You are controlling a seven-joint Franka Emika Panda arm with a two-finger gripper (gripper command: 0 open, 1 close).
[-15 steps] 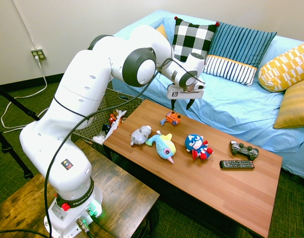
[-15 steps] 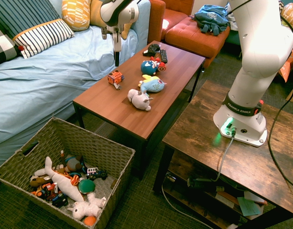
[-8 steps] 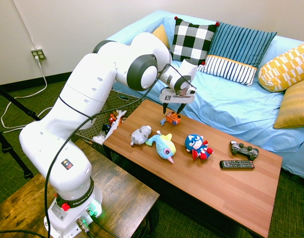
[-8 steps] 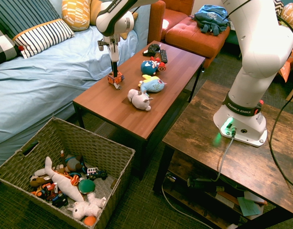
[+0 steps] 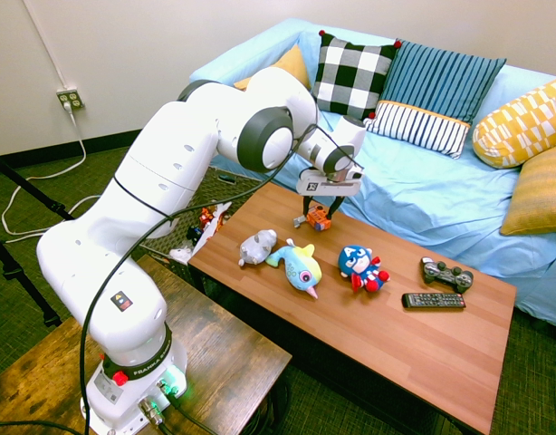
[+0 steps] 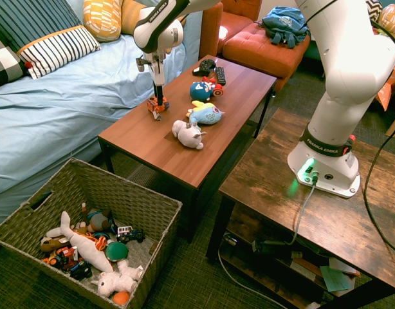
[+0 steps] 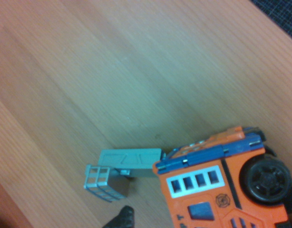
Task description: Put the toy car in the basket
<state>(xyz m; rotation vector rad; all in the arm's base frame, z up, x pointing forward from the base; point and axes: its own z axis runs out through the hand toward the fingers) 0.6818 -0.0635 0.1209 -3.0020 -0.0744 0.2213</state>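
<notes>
Right, your gripper (image 5: pixel 320 210) was pointing almost straight down over the toy car (image 5: pixel 318 217), jaws spread wide and holding nothing, fingertips down at the car's level in both exterior views. The car sat on the wooden coffee table (image 5: pixel 423 344), near the sofa-side edge and the end closest to the basket (image 6: pixel 30 209). I couldn't tell from either exterior view whether the fingers were straddling the body or just beside it; one dark finger hid part of the car in the second exterior view (image 6: pixel 156 105). The wrist view was the useful one: the orange body (image 7: pixel 222 190) ran off the frame edge with a dark wheel showing, and a grey-blue ladder piece stuck out from one end onto bare wood. So the car's long axis ran from that ladder end to the wheel end, and my read is that you wanted the jaws closing across the short width of the body, not on the ladder. The basket was on the floor off the table's end, well apart from the car and already holding other toys. Nearest neighbour was the grey plush (image 5: pixel 257 246), clear of the grasp.
</notes>
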